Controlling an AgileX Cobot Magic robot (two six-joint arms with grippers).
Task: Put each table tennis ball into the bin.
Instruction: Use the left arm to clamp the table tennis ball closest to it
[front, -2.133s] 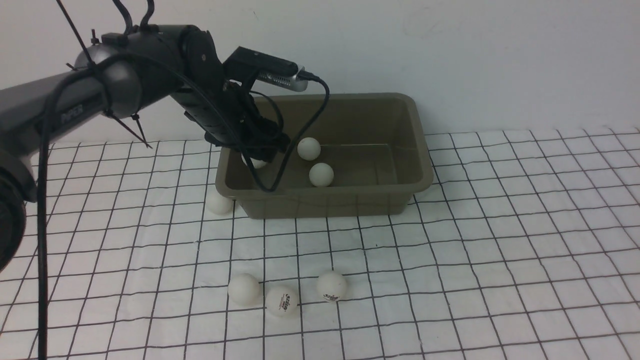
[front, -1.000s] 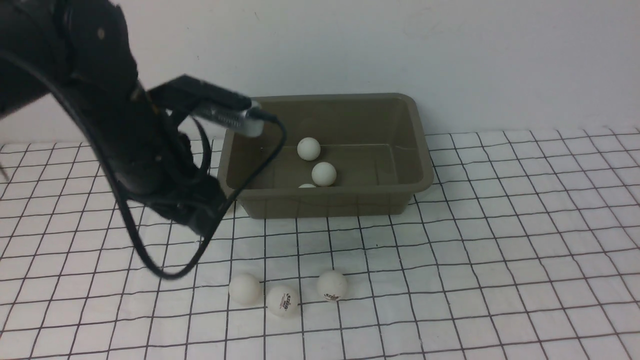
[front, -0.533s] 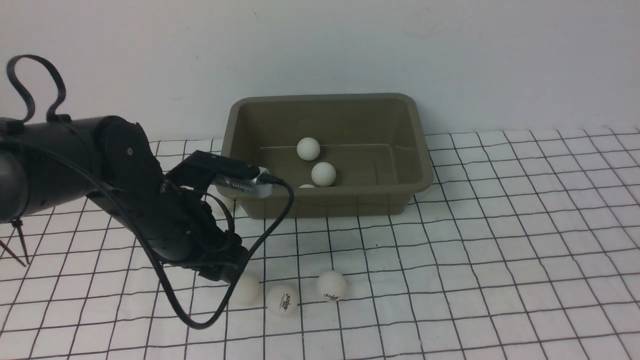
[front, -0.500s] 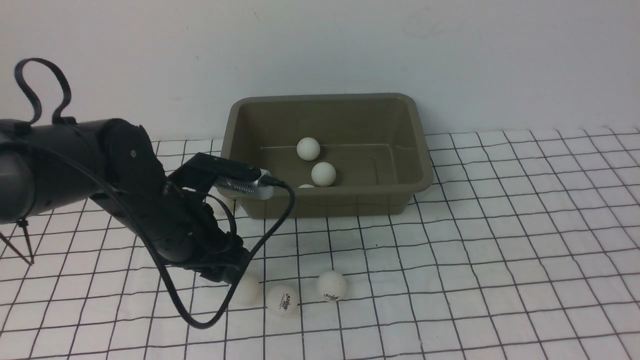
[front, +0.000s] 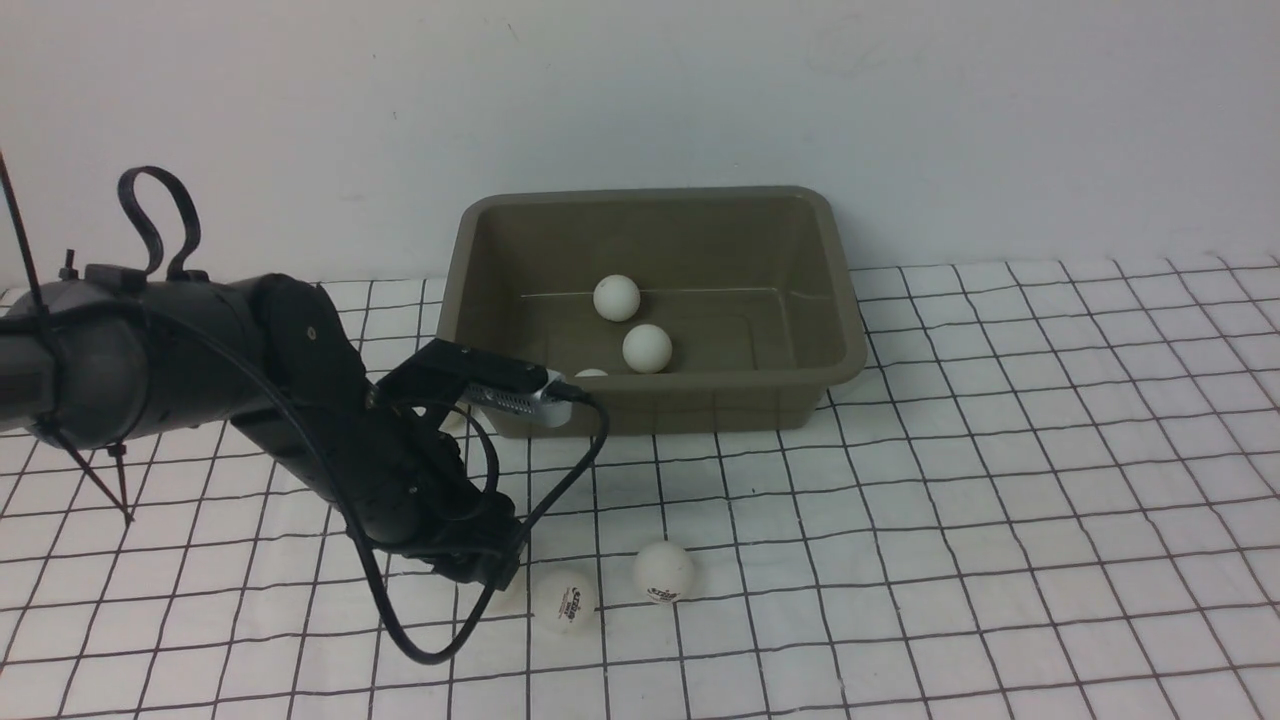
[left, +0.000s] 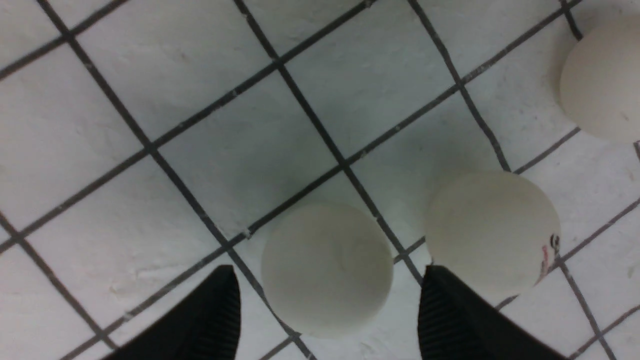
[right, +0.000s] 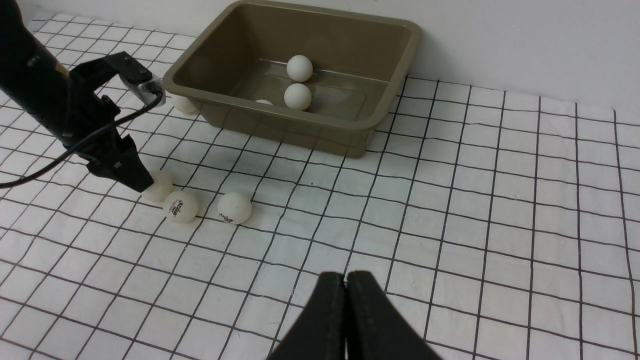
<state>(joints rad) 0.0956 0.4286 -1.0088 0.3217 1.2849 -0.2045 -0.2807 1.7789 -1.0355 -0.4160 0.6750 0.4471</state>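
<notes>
Straddling a plain ball (left: 326, 270), the left jaws stand apart, logo ball (left: 492, 232) just beside; right jaws together.

Two table tennis balls (front: 565, 600) (front: 663, 572) carry small unreadable logos (front: 573, 601).

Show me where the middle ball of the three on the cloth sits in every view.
Front view: middle ball, low and left of centre, logo facing the camera.
Left wrist view, large, logo at its edge.
Right wrist view, logo facing the camera.
Shared landmark: the plain ball right beside it.
</notes>
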